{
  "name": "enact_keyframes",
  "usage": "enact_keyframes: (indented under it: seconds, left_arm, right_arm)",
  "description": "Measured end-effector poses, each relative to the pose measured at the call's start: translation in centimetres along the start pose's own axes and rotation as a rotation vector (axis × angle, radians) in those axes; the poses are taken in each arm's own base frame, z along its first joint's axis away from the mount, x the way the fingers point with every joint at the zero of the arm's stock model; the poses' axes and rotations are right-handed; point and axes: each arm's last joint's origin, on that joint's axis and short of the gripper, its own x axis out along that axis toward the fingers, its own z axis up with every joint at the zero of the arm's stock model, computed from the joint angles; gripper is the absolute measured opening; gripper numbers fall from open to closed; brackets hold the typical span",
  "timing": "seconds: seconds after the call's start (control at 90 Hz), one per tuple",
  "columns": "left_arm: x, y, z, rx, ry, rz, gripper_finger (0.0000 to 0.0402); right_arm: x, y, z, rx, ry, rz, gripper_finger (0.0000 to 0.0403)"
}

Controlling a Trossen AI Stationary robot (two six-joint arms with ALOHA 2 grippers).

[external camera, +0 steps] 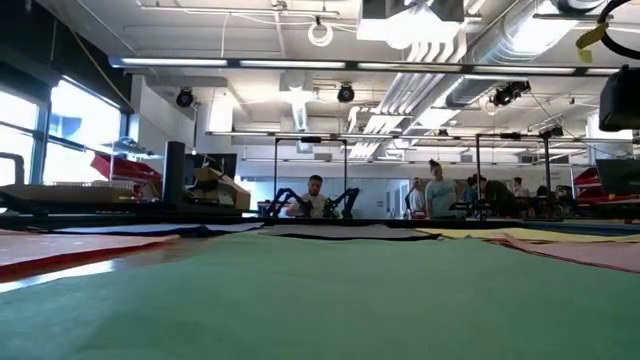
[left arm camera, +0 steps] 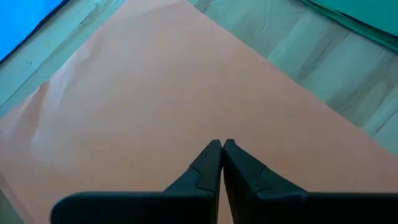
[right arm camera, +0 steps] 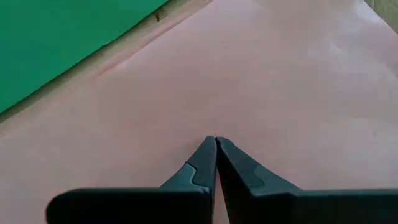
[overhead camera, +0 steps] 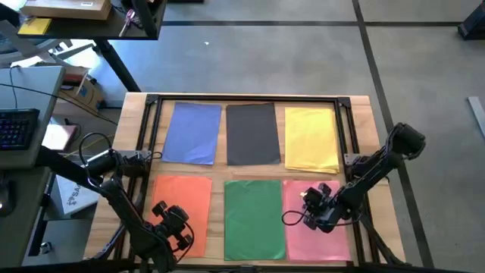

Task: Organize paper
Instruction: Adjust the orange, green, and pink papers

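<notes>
Closed, empty left gripper [left arm camera: 221, 144] over orange paper [overhead camera: 182, 203] at 7 o'clock; right gripper [right arm camera: 215, 140] likewise over pink paper [overhead camera: 318, 231] at 5 o'clock; best lowered gently, pressing flat without creasing.

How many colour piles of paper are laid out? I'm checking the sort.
6, in two rows: blue, dark grey and yellow behind; orange, green and pink in front. Sheets underneath may be hidden.

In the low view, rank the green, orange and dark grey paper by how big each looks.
1. Green paper, filling the foreground.
2. Orange paper, a wedge at one side.
3. Dark grey paper, a thin far strip.
Nearness to the camera drives this; the high view shows them similar.
</notes>
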Motion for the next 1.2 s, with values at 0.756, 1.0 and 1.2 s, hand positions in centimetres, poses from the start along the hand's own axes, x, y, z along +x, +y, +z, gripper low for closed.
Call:
enact_keyframes:
  seconds: [0.756,1.0,1.2]
  left_arm:
    - [0.0,0.0,0.0,0.0,-0.005,-0.001,0.0]
    - [0.0,0.0,0.0,0.001,-0.002,-0.001,0.0]
    - [0.0,0.0,0.0,-0.001,-0.002,-0.001,0.0]
  right_arm:
    - [0.0,9.7,6.2,-0.19,-0.345,0.329,0.0]
    - [5.9,11.6,7.2,-0.252,-0.292,0.2,0.0]
    - [8.0,13.2,8.4,-0.204,-0.32,0.178,0.0]
